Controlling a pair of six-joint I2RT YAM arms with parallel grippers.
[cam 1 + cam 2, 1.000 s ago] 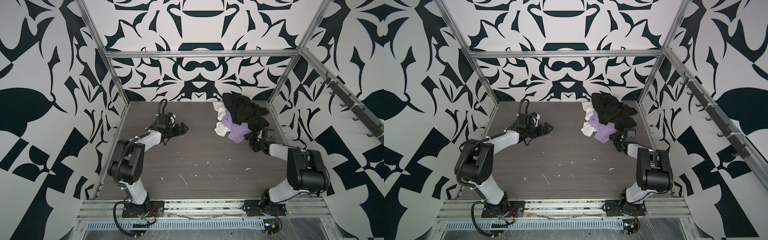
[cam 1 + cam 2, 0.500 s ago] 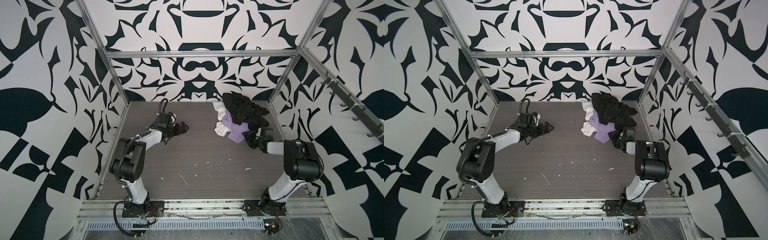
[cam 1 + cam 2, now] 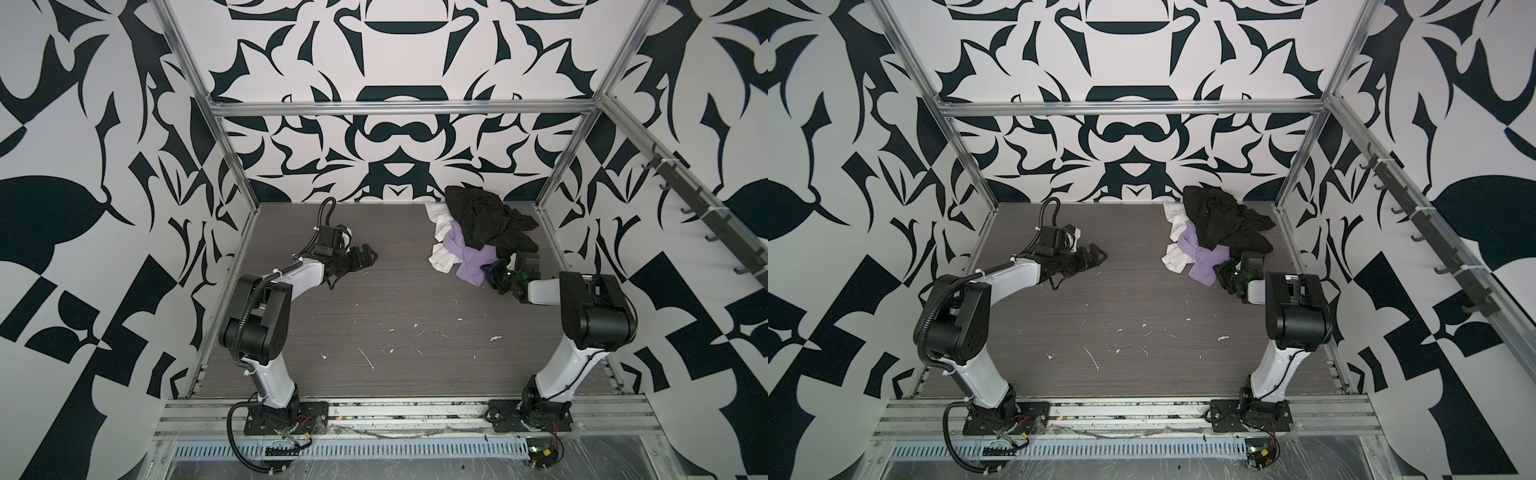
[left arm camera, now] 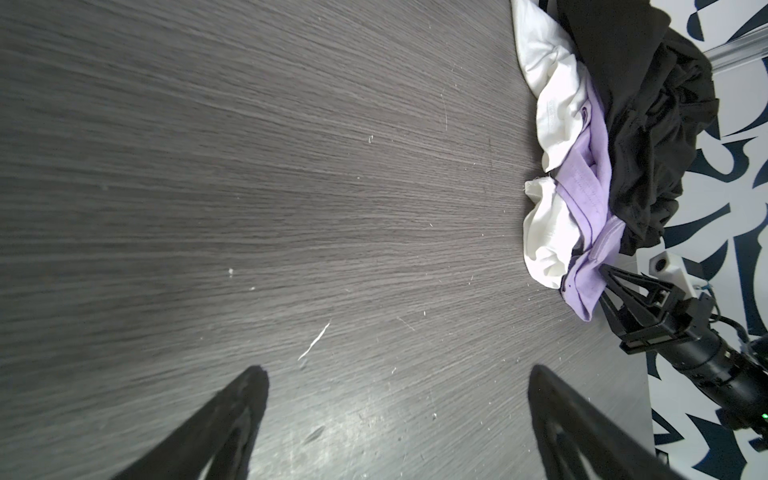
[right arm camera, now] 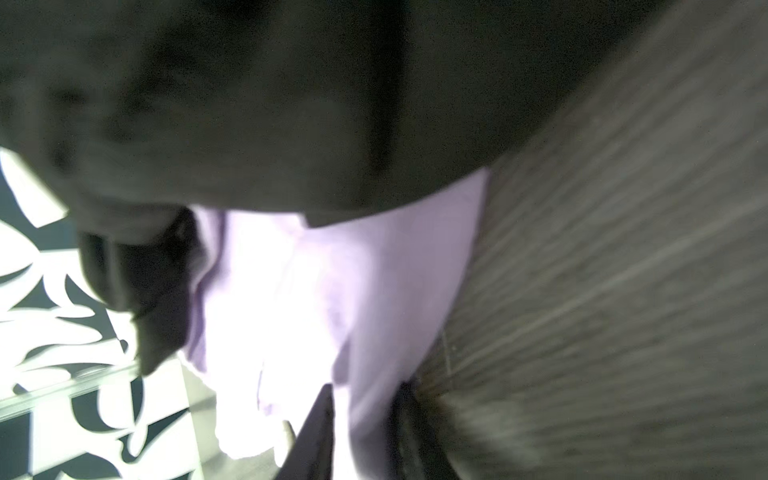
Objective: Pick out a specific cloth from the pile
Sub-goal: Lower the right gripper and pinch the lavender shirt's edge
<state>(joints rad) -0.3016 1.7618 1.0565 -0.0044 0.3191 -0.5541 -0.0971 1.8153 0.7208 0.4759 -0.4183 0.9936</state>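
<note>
Cloth (image 3: 468, 261) lilac, at near edge of pile (image 3: 478, 239), partly under black garment (image 3: 486, 214). Right gripper (image 3: 489, 273) pinched on its edge. Left gripper (image 3: 368, 257) wide apart over bare surface (image 3: 395, 303).

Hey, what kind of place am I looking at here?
Probably a robot test cell: left arm and right arm mounted on a metal rail, patterned walls, a pile of garments on the grey table.
</note>
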